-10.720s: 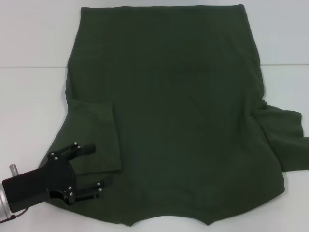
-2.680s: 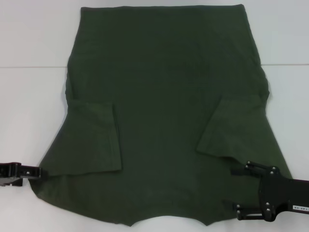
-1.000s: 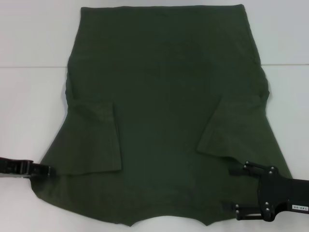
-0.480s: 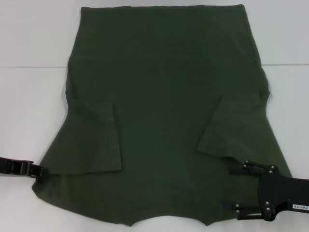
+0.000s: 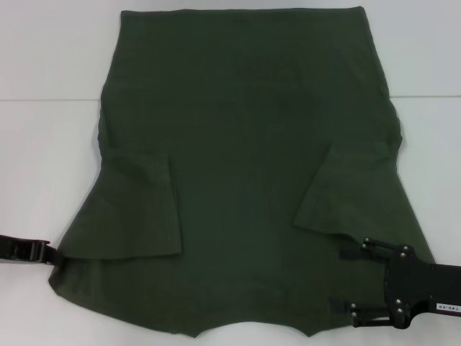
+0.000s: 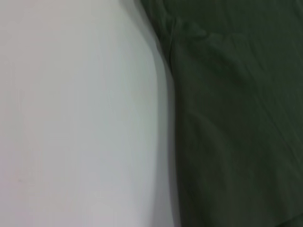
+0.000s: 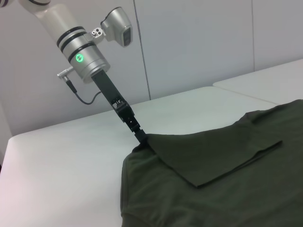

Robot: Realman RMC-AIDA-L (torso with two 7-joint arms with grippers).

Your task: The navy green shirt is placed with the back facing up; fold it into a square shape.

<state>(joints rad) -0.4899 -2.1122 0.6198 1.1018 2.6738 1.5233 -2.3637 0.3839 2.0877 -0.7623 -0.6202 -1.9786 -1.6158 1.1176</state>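
The navy green shirt lies flat on the white table, plain back up, with both sleeves folded inward. My left gripper is at the shirt's left edge by the folded sleeve. In the right wrist view its tip is shut on that edge, and the cloth rises slightly to it. The left wrist view shows only the shirt's edge on the table. My right gripper is open over the shirt's near right corner, one finger on each side of a patch of cloth.
The white table shows bare on both sides of the shirt, with a seam line across it. A pale wall stands behind the table. My left arm reaches down to the shirt from outside its edge.
My left gripper has drawn back slightly toward the table's left side. The shirt edge at its tip has lifted. The right gripper has moved into view over the shirt's right side.
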